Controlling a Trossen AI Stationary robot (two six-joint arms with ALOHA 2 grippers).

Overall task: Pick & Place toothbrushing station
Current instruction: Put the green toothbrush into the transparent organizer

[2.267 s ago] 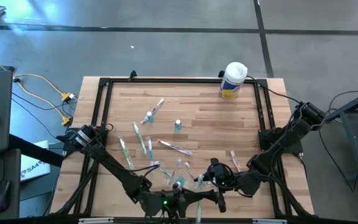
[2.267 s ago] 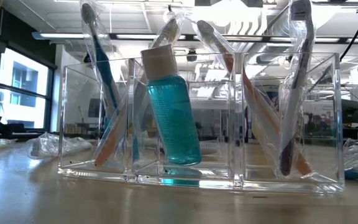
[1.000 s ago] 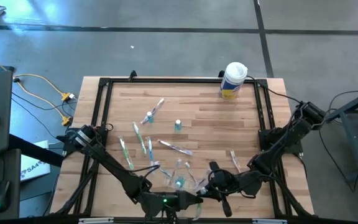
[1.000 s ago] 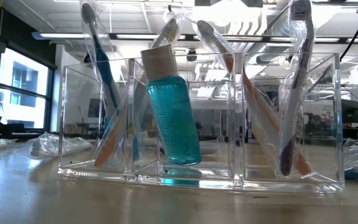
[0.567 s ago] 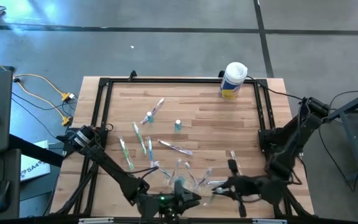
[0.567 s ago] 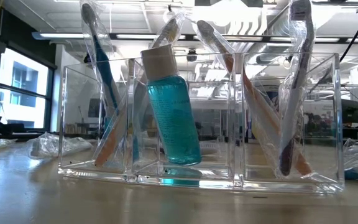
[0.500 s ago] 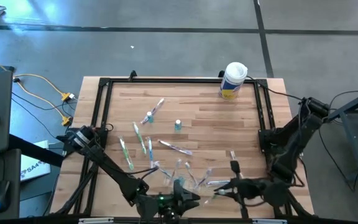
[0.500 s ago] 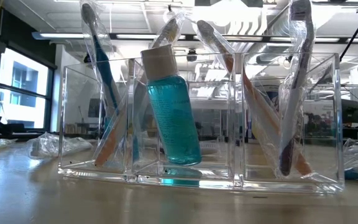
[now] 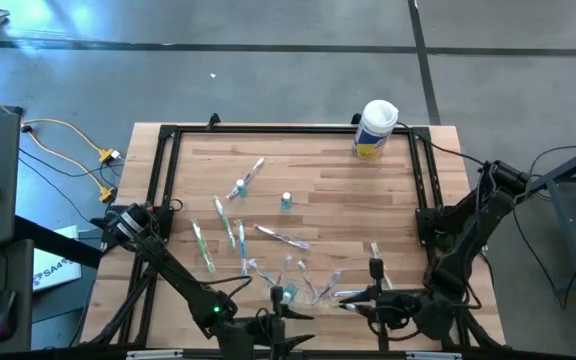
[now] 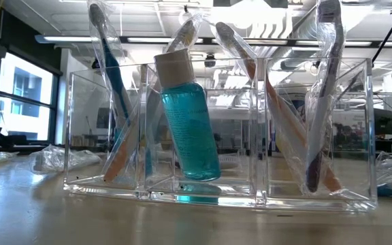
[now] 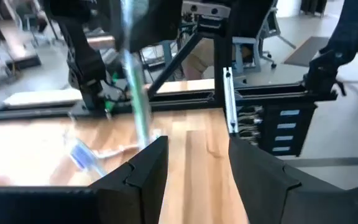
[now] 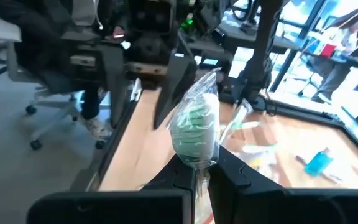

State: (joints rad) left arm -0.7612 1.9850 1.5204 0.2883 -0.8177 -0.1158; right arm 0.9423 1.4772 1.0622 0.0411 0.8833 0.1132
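The right arm folds in from the table's right edge, elbow bent, forearm running low along the near edge toward the middle. Its right gripper (image 9: 360, 300) lies level just beside the clear holder (image 9: 290, 290), and the right wrist view shows the two dark fingers (image 12: 180, 169) clenched on a bagged toothbrush (image 12: 196, 127) — green bristle head in crinkled clear wrap, standing up from between the pads.

The left arm reaches from the table's left edge in a long diagonal down to the near edge, where the left gripper (image 9: 280, 325) sits just in front of the holder. In the left wrist view its fingers (image 11: 146, 168) stand parted with bare wood between them, gripping nothing; a blurred upright toothbrush handle (image 11: 135, 93) shows beyond them.

From table height the holder (image 10: 216, 129) is a three-compartment clear box. One outer compartment carries wrapped brushes leaning at angles, the middle one a tilted teal bottle (image 10: 188, 119) with a pale cap, the other outer one more wrapped brushes, one with an orange handle.

Loose wrapped toothbrushes (image 9: 233, 228) lie scattered on the wooden table (image 9: 338, 190) left of centre, along with small teal bottles with white caps — one near the middle, one farther left.

A white canister (image 9: 375, 128) with a yellow label stands at the far right corner; its writing is too small to read.
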